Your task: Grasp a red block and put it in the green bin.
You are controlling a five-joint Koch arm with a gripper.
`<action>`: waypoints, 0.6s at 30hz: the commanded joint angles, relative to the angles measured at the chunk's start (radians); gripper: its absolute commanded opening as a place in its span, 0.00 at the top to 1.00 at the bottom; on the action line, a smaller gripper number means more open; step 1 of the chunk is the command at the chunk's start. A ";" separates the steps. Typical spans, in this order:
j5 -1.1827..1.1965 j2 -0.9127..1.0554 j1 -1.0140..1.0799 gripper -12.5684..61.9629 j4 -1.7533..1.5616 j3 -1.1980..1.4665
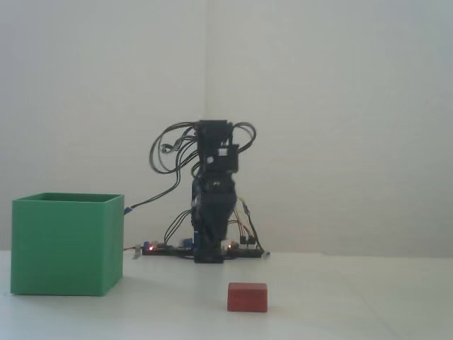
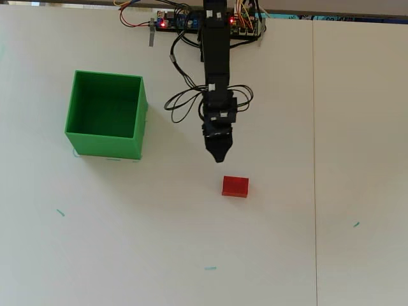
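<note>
The red block [image 2: 235, 186] lies flat on the white table; in the fixed view it [image 1: 248, 297] sits in front of the arm. The green bin [image 2: 105, 145] stands open-topped and empty to the left of the arm, as it also does in the fixed view [image 1: 67, 244]. In the overhead view my gripper [image 2: 220, 158] points toward the block and stops a short way from it, slightly left of it. Its jaws taper together to one tip and hold nothing. In the fixed view the arm [image 1: 214, 205] faces the camera and the jaws cannot be made out.
The arm's base and a board with lit LEDs [image 2: 191, 22] sit at the table's far edge, with loose cables [image 2: 182, 102] hanging beside the arm. A seam [image 2: 313, 159] runs down the table right of the block. Small green marks [image 2: 60, 212] dot the surface.
</note>
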 commanded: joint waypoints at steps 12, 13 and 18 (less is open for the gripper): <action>0.130 -0.003 -0.018 0.33 0.000 -0.106; 0.130 -0.002 -0.038 0.33 -0.002 -0.106; 0.130 -0.058 -0.049 0.33 -0.034 -0.161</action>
